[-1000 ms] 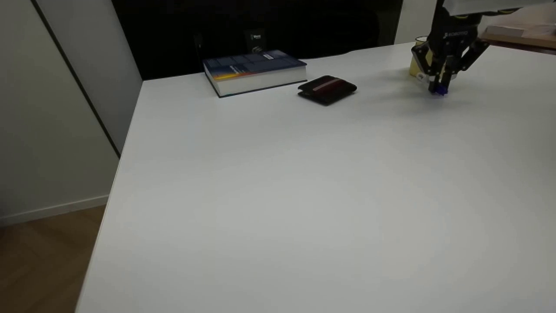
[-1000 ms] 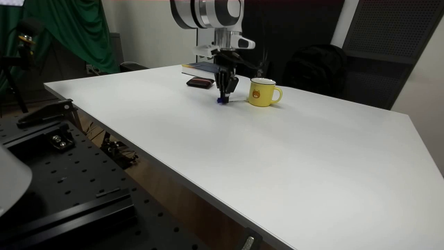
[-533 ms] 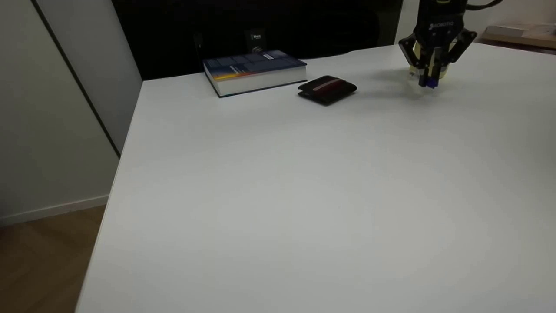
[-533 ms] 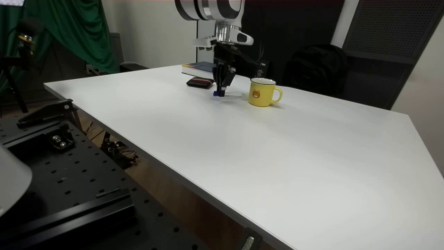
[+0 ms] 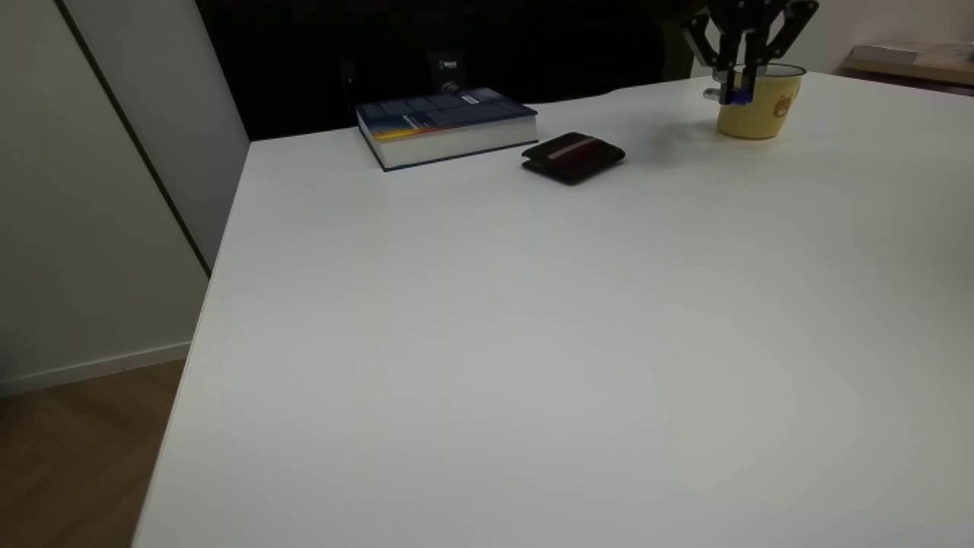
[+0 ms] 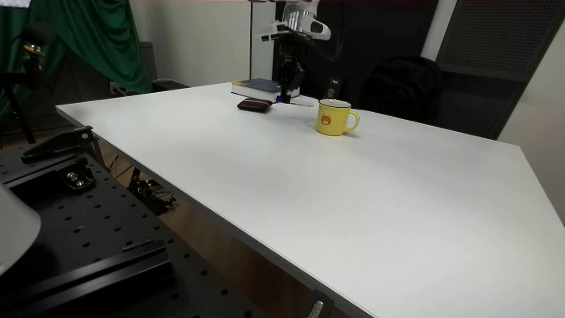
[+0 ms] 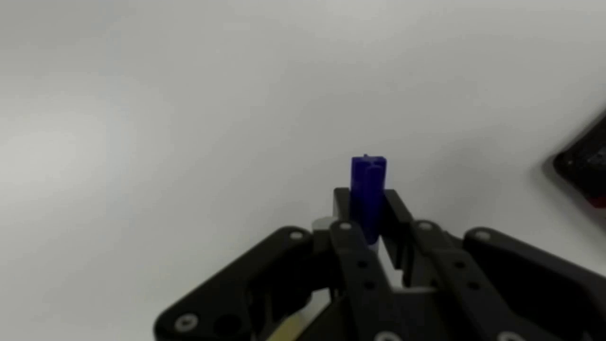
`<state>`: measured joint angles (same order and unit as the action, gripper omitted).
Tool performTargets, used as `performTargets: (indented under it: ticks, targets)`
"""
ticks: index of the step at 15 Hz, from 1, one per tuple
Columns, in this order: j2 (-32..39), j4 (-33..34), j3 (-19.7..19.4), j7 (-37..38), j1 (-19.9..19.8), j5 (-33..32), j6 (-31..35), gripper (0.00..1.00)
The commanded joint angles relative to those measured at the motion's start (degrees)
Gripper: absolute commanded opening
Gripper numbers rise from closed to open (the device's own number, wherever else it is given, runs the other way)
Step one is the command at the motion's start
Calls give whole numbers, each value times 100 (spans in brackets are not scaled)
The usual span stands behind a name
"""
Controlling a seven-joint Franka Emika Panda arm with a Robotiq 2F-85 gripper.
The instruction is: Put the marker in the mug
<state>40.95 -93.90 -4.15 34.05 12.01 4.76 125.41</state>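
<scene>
Wrist view: tool pinches blue-capped marker; in exterior view, mug shows whole.

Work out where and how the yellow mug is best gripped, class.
Probably by the handle of the mug, coming from the handle side: in an exterior view the loop stands out from the upright body, on the side away from the wallet. The tool, holding the marker, should be freed first.

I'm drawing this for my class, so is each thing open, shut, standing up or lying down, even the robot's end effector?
Mug: standing upright; its inside bottom is hidden.
Marker: cap on, held in the air outside the mug.
End effector: shut on the marker.
Wallet: folded, lying down.
Book: closed, lying flat.
</scene>
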Motion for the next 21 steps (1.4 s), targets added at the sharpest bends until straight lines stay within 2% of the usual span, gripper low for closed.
performTargets:
  ticks: [1, 7, 13, 21]
  targets:
    - [40, 527, 80, 141, -179, 186, -442, 5]
    - [-174, 875, 80, 362, -544, 768, -870, 5]
    - [-225, 1056, 168, 504, -1218, 1870, -1660, 5]
    - [40, 1105, 184, 493, -1853, 3016, -1921, 5]
